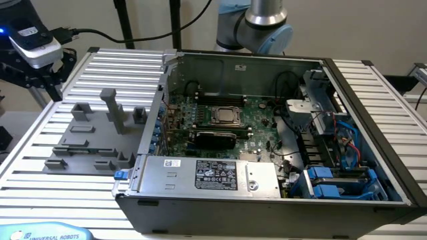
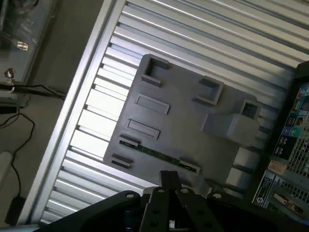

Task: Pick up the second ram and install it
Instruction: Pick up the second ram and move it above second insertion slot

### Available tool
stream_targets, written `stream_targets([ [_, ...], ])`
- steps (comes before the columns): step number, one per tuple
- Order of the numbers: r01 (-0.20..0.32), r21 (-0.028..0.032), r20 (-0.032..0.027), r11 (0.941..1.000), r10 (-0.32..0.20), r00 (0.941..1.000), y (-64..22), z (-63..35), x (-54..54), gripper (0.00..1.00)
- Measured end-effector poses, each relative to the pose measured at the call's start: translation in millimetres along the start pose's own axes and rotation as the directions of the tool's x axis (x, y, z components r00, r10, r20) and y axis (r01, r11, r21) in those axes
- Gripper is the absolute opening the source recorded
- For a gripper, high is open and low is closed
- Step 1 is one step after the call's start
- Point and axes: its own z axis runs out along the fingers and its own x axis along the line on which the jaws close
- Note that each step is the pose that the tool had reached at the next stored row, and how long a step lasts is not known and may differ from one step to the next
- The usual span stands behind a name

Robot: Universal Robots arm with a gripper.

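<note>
The pincer [image 2: 169, 180] had its two dark fingers pressed together, tip against tip, with nothing between them. It hung in the air over the near edge of the grey fixture plate [image 2: 193, 111], touching none of it.

Just beyond the fingertips lay the second ram [image 2: 159, 153], a thin dark green strip. It rested flat along that edge of the plate, each end tucked into a small grey holder [image 2: 126, 143]. It sat apart from the pincer, unheld.

Further across the plate I could see a few shallow rectangular pockets and low open-topped blocks. One tall grey block [image 2: 231, 126] stood up from the side nearer the computer.

The plate rested on a ribbed aluminium table [image 2: 101, 104]. In the exterior view it sat on that view's left [image 1: 87, 132], right beside the open computer case [image 1: 267, 212].

Inside the case the green motherboard [image 1: 260, 132] lay exposed, with the square silver processor [image 1: 225, 116] near its middle. A silver box [image 1: 213, 175] with a printed label ran along the front wall, and blue drive brackets [image 1: 333, 185] sat at the exterior view's right.

Behind the case rose the arm's [image 1: 265, 22] grey and pale blue joint.
</note>
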Motion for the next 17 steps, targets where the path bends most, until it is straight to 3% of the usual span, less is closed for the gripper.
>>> stream_targets([
  [4,0.072,-0.0008,-0.0034,0.9974,-0.072,0.9974,-0.2,4.1,0.0,0.11],
  [8,0.145,-0.0018,-0.0070,0.9894,-0.145,0.9893,-0.4,8.0,0.1,0.11],
  [13,0.235,-0.0035,-0.0113,0.9721,-0.235,0.9720,-0.7,12.8,0.1,0.11],
  [17,0.304,-0.0051,-0.0146,0.9526,-0.304,0.9525,-0.9,16.7,0.2,0.11],
])
